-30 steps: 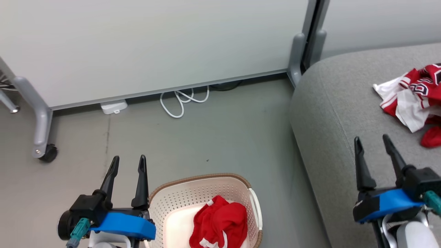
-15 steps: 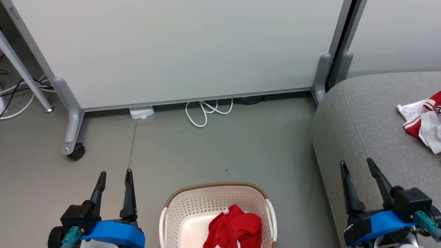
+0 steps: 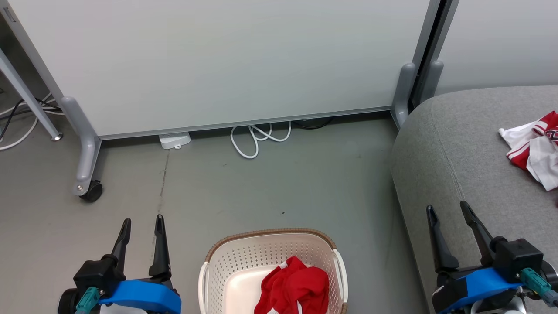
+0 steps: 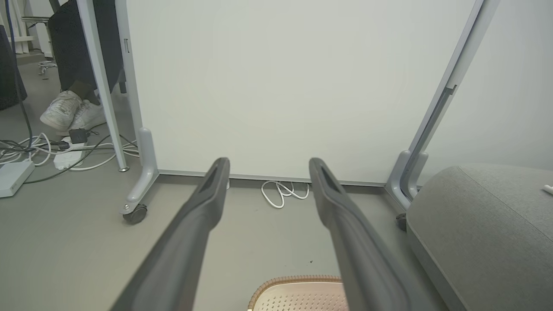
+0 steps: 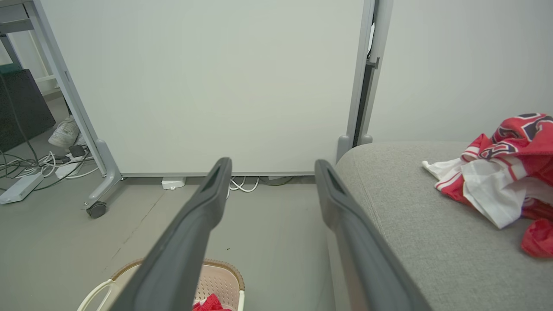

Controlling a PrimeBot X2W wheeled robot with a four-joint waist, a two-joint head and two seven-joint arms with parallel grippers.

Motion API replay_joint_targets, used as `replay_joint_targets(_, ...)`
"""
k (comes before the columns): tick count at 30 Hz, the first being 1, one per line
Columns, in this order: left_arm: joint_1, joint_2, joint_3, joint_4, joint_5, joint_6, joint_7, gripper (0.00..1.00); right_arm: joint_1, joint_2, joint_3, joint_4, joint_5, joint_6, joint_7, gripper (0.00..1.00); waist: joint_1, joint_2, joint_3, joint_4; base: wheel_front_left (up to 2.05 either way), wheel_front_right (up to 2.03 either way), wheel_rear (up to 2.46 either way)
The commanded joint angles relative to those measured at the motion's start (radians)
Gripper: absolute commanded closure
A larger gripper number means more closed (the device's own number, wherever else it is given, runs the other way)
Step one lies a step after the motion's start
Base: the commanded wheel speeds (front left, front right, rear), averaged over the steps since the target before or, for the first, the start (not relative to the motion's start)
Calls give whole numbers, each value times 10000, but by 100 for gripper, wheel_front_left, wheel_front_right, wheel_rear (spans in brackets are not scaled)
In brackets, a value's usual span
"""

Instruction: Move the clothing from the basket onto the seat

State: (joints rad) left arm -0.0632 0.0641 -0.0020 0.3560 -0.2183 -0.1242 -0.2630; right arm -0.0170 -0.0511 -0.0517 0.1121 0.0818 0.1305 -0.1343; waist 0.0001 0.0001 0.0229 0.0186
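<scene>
Head view: L gripper (image 3: pixel 143 219), two long dark fingers on a blue-and-black mount, jaws spread wide w/ nothing between them. It hangs over grey floor just left of the cream-white perforated plastic basket (image 3: pixel 270 232), which has a brown woven-look rim. R gripper (image 3: pixel 447 206), same build, is likewise spread & empty. It sits well right of the basket, over the front edge of the large light-grey fabric sofa seat (image 3: pixel 457 148).

Inside the basket, toward its right wall, lies a crumpled plain red garment (image 3: pixel 296 285) w/ a bit of white trim. The other piece, a red-and-white jersey (image 3: pixel 529 146), lies bunched on the seat, far right of the basket & beyond it. In the R wrist view its red cloth carries dark-and-white numerals, too folded to read.

Beyond the basket is a looped white cable (image 3: pixel 253 139), w/ a small white adapter box (image 3: pixel 174 140) to the cable's left. Both lie at the foot of a pale partition panel (image 3: pixel 226 61) on grey legs. A black caster (image 3: pixel 92 192) stands beyond-left of the basket. L wrist view: a person's white trainers (image 4: pixel 65 114) far beyond-left of the basket, next to tangled cords.
</scene>
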Motion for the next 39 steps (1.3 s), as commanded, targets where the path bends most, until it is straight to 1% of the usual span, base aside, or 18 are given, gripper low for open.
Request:
replay_joint_targets(1, -75, -14, 32, 14, 43, -71, -26, 0, 36, 11, 28, -13, 28, 5, -30, 0, -1, -1, 12, -7, 0, 0, 0)
replay_joint_targets(9, -146, -39, 17, -3, 83, -84, -26, 0, -34, 11, 102, -64, 245, 5, -47, 0, -1, -1, 152, -9, 0, 0, 0)
replay_joint_targets(16, -623, -17, -279, 359, 154, -84, -26, 0, -350, 10, 374, -216, 199, 5, -37, 0, -1, -1, 861, -225, 0, 0, 0)
replay_joint_targets(20, -1174, 55, -614, 815, 103, -87, -26, 0, -700, 10, 629, -368, 283, 5, -48, 0, -1, -1, 1653, -567, 0, 0, 0)
replay_joint_targets(25, -2055, 164, -1230, 1745, -53, -87, -28, 0, -1295, 7, 988, -551, 340, 5, -146, 0, -1, -1, 2820, -1142, 0, 0, 0)
replay_joint_targets(34, -3904, 487, -2723, 4105, -436, -84, 31, 0, -2243, 10, 1640, -649, 513, 5, -483, 0, -1, -1, 4922, -2277, 0, 0, 0)
replay_joint_targets(39, -4840, 592, -3394, 5276, -498, -58, 310, 0, -2688, 12, 1976, -760, 603, 5, -724, 0, -1, -1, 5995, -2883, 0, 0, 0)
